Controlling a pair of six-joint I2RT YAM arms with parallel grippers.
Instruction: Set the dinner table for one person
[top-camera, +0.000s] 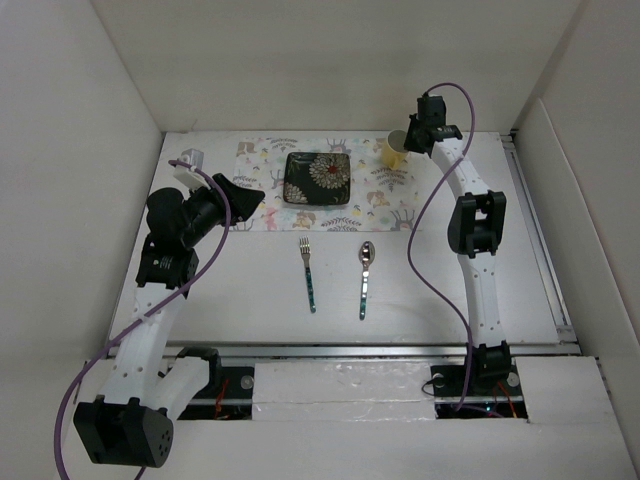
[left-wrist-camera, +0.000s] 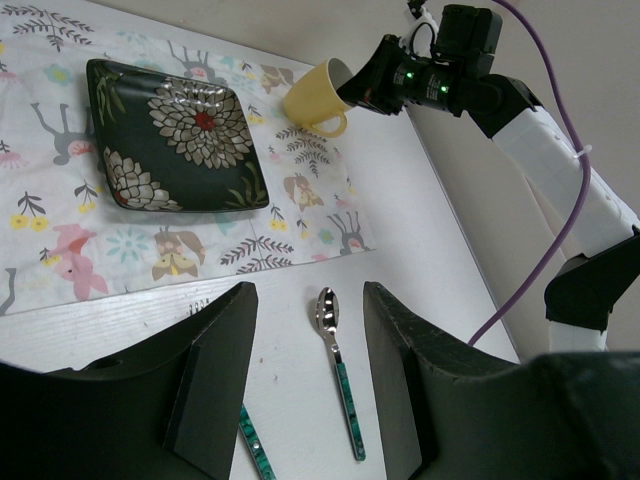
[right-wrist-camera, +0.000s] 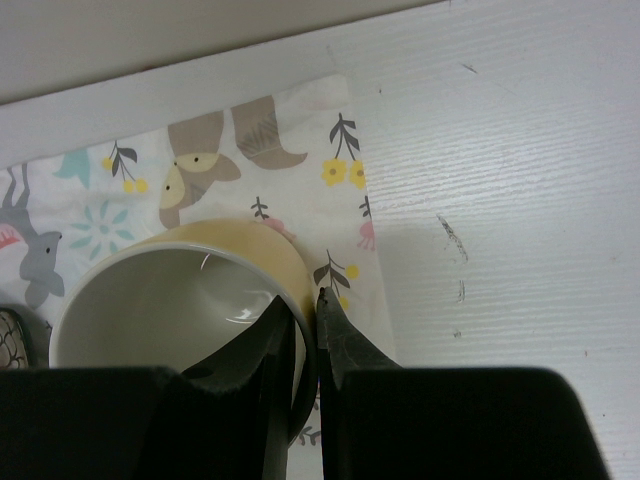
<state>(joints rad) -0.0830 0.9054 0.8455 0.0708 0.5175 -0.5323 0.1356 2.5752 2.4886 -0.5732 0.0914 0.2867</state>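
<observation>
The white dinner table (top-camera: 250, 290) carries a patterned placemat (top-camera: 385, 195) at the back, with a dark flowered square plate (top-camera: 317, 177) on it. My right gripper (right-wrist-camera: 305, 300) is shut on the rim of a yellow mug (right-wrist-camera: 180, 290), one finger inside and one outside. The mug (left-wrist-camera: 315, 95) stands upright on the mat's right corner. A fork (top-camera: 308, 270) and a spoon (top-camera: 365, 275) with teal handles lie side by side in front of the mat. My left gripper (left-wrist-camera: 308, 295) hovers open and empty at the left, its fingers framing the spoon (left-wrist-camera: 340, 370).
White walls enclose the table on the left, back and right. A metal rail runs along the near edge by the arm bases. The right arm's purple cable (top-camera: 425, 215) hangs over the table's right part.
</observation>
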